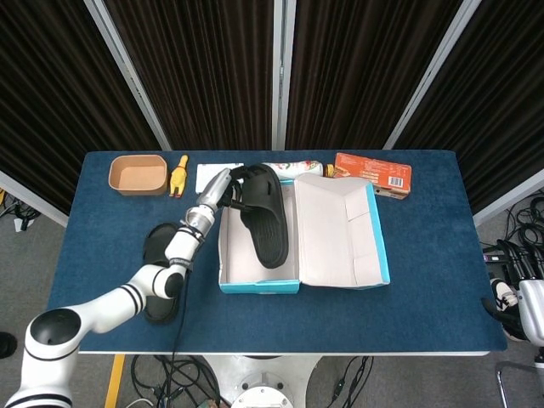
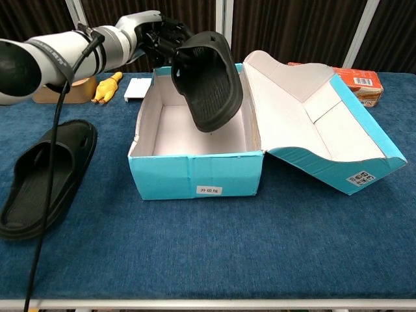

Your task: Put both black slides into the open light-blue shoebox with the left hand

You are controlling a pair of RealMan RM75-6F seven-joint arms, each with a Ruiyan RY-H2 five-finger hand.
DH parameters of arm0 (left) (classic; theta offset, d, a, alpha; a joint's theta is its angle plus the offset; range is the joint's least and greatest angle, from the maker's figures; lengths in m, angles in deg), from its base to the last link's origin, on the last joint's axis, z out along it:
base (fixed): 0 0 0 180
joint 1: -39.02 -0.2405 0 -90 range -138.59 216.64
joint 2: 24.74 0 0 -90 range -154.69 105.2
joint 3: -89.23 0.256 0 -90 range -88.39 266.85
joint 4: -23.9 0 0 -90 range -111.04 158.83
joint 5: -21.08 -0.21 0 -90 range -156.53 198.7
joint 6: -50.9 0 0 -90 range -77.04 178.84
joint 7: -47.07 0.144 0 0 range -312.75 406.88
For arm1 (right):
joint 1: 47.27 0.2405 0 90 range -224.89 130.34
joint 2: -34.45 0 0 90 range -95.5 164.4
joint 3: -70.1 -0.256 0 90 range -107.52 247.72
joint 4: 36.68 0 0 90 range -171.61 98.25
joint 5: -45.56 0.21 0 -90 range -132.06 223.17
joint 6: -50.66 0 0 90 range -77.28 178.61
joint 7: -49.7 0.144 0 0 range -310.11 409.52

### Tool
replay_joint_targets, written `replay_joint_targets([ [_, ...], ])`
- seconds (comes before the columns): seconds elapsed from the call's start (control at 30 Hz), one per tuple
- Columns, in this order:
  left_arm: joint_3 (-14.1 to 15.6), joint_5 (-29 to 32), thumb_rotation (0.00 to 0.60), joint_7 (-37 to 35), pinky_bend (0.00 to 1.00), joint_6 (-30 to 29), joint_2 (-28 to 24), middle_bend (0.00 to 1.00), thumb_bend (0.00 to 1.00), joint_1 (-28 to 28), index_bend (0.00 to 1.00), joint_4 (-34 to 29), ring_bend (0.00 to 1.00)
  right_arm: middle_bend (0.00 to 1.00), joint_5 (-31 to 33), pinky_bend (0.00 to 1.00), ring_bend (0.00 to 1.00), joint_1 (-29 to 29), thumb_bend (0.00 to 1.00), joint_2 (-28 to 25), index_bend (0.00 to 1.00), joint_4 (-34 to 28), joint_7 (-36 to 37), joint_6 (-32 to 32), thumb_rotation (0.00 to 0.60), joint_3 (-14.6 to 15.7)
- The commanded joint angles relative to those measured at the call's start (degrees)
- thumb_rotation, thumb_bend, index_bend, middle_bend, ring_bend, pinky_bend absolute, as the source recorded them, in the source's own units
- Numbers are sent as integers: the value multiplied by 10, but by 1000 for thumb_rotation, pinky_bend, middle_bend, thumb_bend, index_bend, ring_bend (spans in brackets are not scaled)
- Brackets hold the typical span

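My left robot hand (image 2: 159,40) grips one slide (image 2: 208,81) above the shoebox (image 2: 195,172); the other slide (image 2: 42,175) lies on the bench (image 2: 208,253).

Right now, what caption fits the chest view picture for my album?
The left hand holds one black slide over the open light-blue shoebox; the other slide waits on the table.

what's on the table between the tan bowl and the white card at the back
A small yellow rubber chicken toy lies between the tan bowl and the white card, clearest in the head view.
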State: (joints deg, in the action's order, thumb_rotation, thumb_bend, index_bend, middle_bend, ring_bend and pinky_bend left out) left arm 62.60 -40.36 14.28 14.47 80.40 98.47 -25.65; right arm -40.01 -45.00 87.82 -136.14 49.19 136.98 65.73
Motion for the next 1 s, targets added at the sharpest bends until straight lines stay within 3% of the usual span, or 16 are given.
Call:
replay_joint_targets([
  [0.03, 19, -50, 600, -32, 846, -50, 32, 507, 0, 0, 506, 40, 670, 112, 1, 64, 0, 0, 87, -1, 0, -2, -2, 0, 600, 0],
  [0.27, 67, -134, 600, -104, 838, -131, 72, 508, 0, -9, 508, 107, 670, 112, 6, 64, 0, 2, 87, -2, 0, -8, -9, -4, 600, -1],
  [0.53, 110, -185, 600, -106, 832, -176, 122, 507, 0, 1, 508, 210, 651, 113, 8, 64, 0, 0, 87, -4, 0, -14, -15, -1, 600, -1],
  [0.73, 115, -186, 600, -128, 831, -172, 142, 507, 0, 5, 508, 232, 651, 114, 8, 64, 0, -1, 87, -4, 0, -15, -17, 0, 600, 0],
  [1.0, 83, -140, 600, -172, 831, -84, 130, 507, 0, 21, 504, 182, 651, 114, 10, 64, 0, -3, 87, -4, 0, -15, -17, 2, 600, 0],
])
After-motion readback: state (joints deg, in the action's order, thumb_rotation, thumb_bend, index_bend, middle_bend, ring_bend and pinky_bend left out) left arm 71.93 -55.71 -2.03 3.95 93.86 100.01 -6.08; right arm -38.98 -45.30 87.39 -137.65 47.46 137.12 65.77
